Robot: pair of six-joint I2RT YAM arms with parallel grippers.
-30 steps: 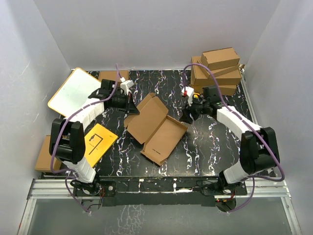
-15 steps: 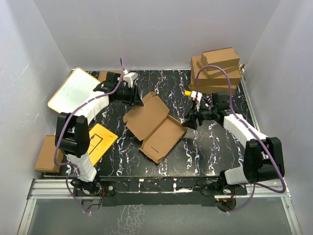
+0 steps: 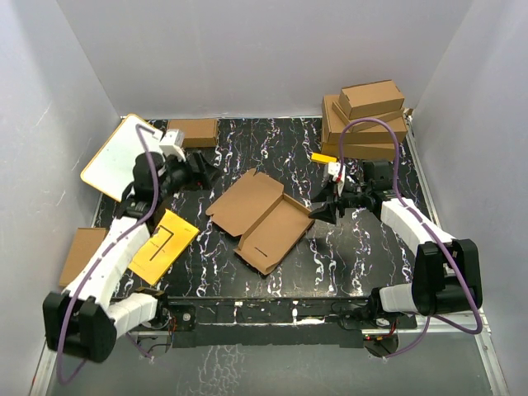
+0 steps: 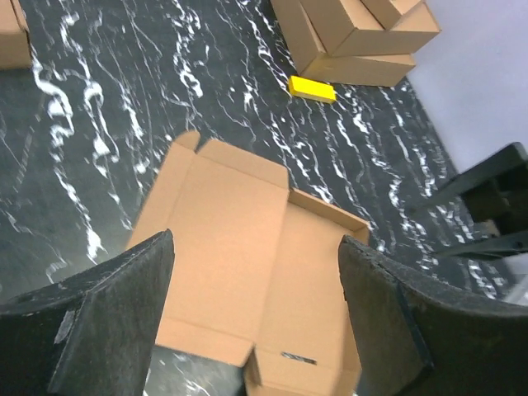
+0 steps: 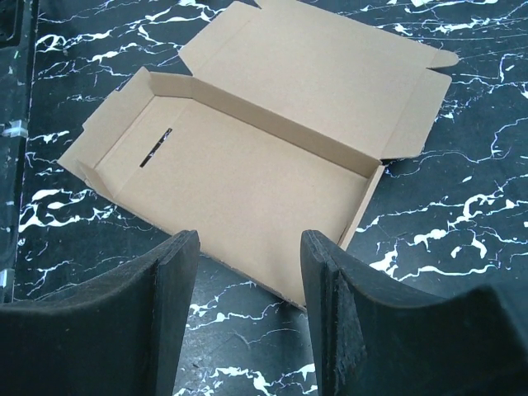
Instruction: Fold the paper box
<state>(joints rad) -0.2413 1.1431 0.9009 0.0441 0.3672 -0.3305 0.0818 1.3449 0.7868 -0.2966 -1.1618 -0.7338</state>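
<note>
The paper box (image 3: 261,218) lies half-open at frame centre; it looks light and stiff, likely bending only at its creases, so pinch a thin raised side wall. The left gripper (image 4: 256,247) gapes wide and the right gripper (image 5: 250,247) is part open, both empty

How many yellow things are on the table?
2. A flat yellow card lies on the left side; a small yellow block sits by the stacked brown boxes at the back right. More could hide under the arms.
</note>
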